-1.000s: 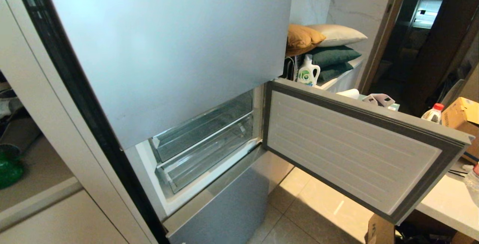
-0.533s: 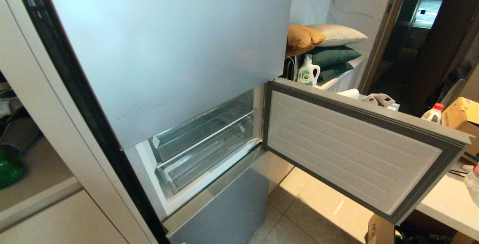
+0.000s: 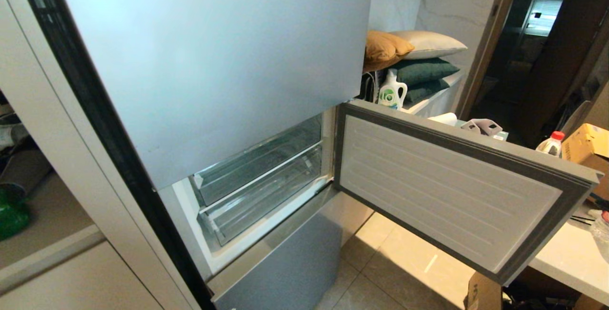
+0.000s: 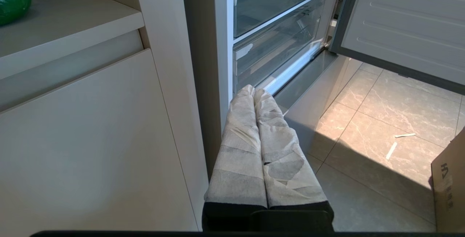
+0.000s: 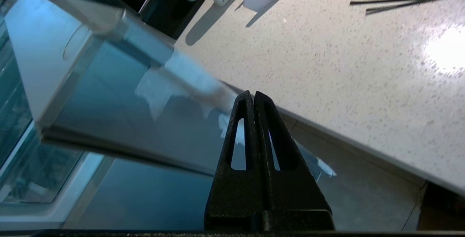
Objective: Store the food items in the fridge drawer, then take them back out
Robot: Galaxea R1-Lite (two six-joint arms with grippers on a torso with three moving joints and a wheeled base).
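With the right pincer (image 5: 254, 97) fully closed and empty at the taped edge of the swung-open fridge drawer (image 3: 447, 186) front, it could slip off or knock it into the table (image 5: 345, 66); the left pincer (image 4: 254, 91), closed and empty, idles low by the fridge.

The middle fridge door (image 3: 447, 184) stands swung wide to the right, leaving the compartment mouth open from the front. Inside, two clear drawers (image 3: 259, 179) sit pushed in, one above the other, filling the opening. The tall top door (image 3: 214, 58) overhangs from above. The door's far edge reaches nearly to the bench (image 3: 568, 257), narrowing the floor (image 3: 395, 262) passage there.
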